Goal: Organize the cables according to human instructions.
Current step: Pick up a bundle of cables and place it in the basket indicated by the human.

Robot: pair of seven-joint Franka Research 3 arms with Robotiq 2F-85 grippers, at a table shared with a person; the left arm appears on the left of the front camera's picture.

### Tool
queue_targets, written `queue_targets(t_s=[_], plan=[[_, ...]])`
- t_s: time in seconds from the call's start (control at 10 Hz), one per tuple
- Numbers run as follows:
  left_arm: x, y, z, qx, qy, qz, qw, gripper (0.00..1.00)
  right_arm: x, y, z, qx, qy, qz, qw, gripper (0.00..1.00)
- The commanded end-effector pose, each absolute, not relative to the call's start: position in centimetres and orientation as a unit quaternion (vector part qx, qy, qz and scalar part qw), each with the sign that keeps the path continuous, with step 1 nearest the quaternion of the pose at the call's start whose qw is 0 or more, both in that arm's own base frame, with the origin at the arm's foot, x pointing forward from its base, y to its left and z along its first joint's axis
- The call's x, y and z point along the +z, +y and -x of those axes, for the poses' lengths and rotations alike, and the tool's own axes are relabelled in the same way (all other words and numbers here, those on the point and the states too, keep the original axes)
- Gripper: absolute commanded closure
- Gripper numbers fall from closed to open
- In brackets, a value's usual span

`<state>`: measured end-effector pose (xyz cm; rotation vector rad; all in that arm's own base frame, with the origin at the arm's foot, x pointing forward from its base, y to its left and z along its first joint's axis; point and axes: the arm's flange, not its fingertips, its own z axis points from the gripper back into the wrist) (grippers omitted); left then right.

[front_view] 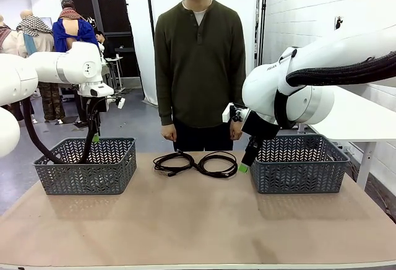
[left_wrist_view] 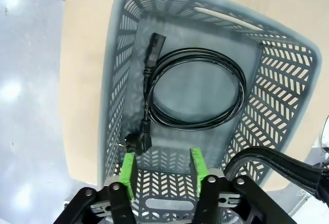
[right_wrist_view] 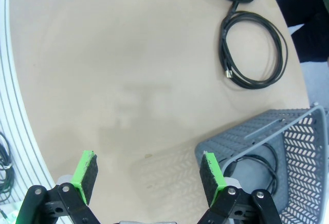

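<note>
A tan desk (front_view: 185,220) was set in a room hung with white curtains. A person (front_view: 199,59) in an olive shirt was stood at its far edge, hands hung at the sides. Two grey baskets were placed well apart on the desk, the left basket (front_view: 86,168) and the right basket (front_view: 300,165). Between them, near the person, two cables were laid touching each other, the left loop (front_view: 175,161) and the right loop (front_view: 218,163). The left pincer (front_view: 94,137) was held above the left basket, its green pads (left_wrist_view: 128,175) parted with nothing between them. Below it a third cable (left_wrist_view: 200,88) was coiled on the basket floor, its plugs laid along one wall. One corner of that basket was covered in the left wrist view by a black corrugated hose (left_wrist_view: 277,165). The right pincer (front_view: 243,168) was spread wide and empty, just beside the right basket's left wall. A fourth cable (right_wrist_view: 257,165) was partly seen inside that basket, cut off by one finger.
</note>
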<state>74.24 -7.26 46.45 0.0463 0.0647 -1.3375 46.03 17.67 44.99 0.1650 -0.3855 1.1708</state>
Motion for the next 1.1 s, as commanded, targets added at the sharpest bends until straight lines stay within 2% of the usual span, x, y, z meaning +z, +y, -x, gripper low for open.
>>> queue_targets(t_s=[0.0, 0.5, 0.7, 0.8, 1.0], plan=[[47.9, -7.2, -75.9, -0.609, 0.027, -0.020, 0.792, 0.00, 45.0, 17.7, -46.1, 0.546, -0.180, -0.075, 0.815, 0.00], [51.4, -7.9, -74.5, -0.612, 0.013, -0.019, 0.790, 0.00, 45.0, 17.7, -46.1, 0.546, -0.180, -0.075, 0.815, 0.00], [51.9, -7.9, -74.2, -0.611, 0.017, -0.002, 0.792, 0.00, 45.0, 17.7, -46.1, 0.546, -0.180, -0.075, 0.815, 0.00], [50.7, -7.7, -73.7, -0.619, 0.012, -0.027, 0.784, 0.00, 45.0, 17.7, -46.1, 0.546, -0.180, -0.075, 0.815, 0.00], [50.7, -7.7, -73.7, -0.619, 0.012, -0.027, 0.784, 0.00, 45.0, 17.7, -46.1, 0.546, -0.180, -0.075, 0.815, 0.00]])
